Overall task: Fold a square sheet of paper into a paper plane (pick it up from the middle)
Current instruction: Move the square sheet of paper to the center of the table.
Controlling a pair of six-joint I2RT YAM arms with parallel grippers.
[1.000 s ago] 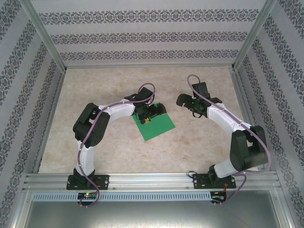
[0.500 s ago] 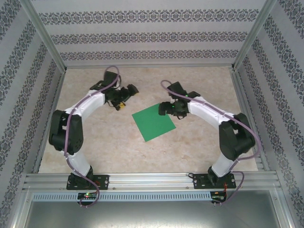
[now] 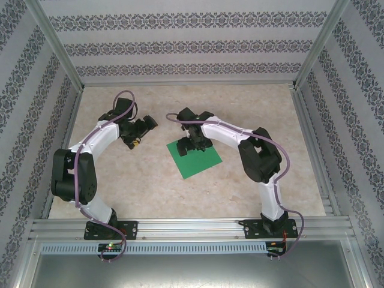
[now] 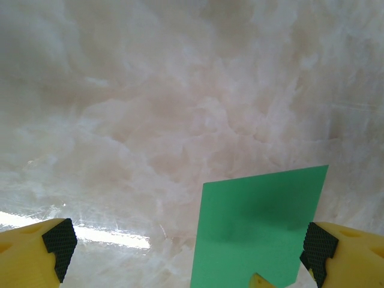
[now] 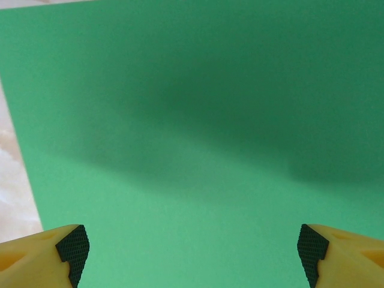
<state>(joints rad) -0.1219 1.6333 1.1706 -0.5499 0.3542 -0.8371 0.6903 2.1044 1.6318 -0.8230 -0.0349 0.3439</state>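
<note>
Thin bright green square paper sheet (image 3: 201,162) lies flat, uncreased, mid pale marbled table (image 3: 138,186). No folds done; pickup and all folding left. Right gripper (image 5: 192,249) fingers apart over sheet, empty. Left gripper (image 4: 186,243) wide apart beside sheet, empty.

Square sheet of paper (image 3: 198,162) on table (image 3: 150,186), beneath right jaws

The left arm (image 3: 96,139) and right arm (image 3: 225,131) wear white shells with chunky black joints, a lilac cable (image 3: 120,94) looping along each from a black base plate (image 3: 111,229), and their yellow fingers (image 5: 30,258) end in black cross-hatched pads (image 5: 73,252).
</note>
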